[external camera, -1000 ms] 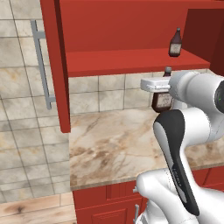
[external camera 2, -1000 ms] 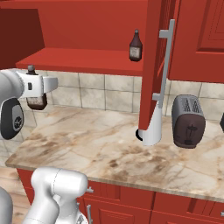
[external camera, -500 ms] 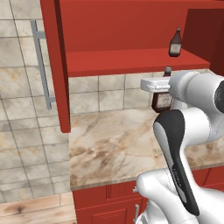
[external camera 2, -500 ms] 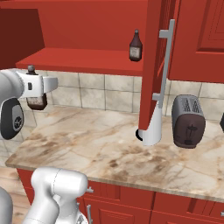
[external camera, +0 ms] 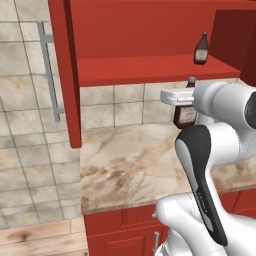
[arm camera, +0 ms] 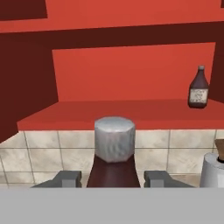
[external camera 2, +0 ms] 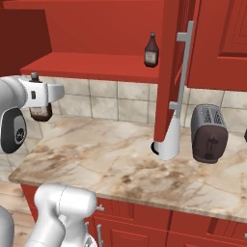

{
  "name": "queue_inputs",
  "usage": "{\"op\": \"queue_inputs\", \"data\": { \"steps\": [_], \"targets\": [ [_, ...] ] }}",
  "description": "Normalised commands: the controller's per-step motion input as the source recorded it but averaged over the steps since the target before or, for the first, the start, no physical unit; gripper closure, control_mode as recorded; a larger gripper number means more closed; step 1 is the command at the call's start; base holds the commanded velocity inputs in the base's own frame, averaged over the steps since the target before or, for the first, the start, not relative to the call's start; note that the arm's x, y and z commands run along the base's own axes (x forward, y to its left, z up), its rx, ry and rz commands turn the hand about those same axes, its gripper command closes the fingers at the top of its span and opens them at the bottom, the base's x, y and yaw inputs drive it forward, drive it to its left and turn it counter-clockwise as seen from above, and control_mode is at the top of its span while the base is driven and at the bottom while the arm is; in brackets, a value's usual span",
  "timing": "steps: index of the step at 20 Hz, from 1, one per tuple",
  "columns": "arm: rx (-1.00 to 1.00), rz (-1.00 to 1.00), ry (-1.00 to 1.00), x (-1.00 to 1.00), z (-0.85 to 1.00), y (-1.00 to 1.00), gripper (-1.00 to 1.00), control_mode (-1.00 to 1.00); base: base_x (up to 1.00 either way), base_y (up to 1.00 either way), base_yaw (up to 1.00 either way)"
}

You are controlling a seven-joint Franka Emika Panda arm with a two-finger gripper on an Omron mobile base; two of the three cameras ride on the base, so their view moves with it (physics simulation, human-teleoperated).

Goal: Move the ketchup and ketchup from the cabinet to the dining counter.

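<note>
Cabinet door (external camera: 62, 75): upper left of the left base view, swung open, its silver bar handle (external camera: 48, 75) just to its left.
Cabinet shelf (external camera: 145, 69): upper centre of the left base view, red.
Held ketchup (external camera: 185, 114): centre right of the left base view, below the shelf edge and above the tiled-back worktop (external camera: 130, 160). In the hand view its cap (arm camera: 114, 139) sits just below centre.
My gripper (arm camera: 113, 179): partly closed, clamped on the held ketchup; one finger (arm camera: 65, 178) shows on each side of the dark body.
Second ketchup (external camera: 201, 49): upper right of the left base view, upright on the shelf, well apart from me.
Step in hand: judged to be carrying the first bottle clear of the cabinet.
Method: keep the bottle upright and the grip steady; draw back and down so the cap passes under the shelf edge; keep wide of the open door when turning toward the dining counter.
Right base view adds: the other door's handle (external camera 2: 179, 67), a white container (external camera 2: 169, 140) at centre and a toaster (external camera 2: 208, 132) at right.
Hand view adds: finger contact on the bottle.
Dining counter: I cannot tell where it lies.
</note>
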Motion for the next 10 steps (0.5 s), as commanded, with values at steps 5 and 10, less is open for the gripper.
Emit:
{"op": "queue_inputs", "data": {
  "steps": [5,10],
  "targets": [
    [0.0,0.0,0.0,0.0,0.0,0.0,1.0,1.0,-0.56,0.0,0.01],
    [0.0,0.0,0.0,0.0,0.0,0.0,1.0,1.0,-0.45,0.0,0.0]
  ]
}}
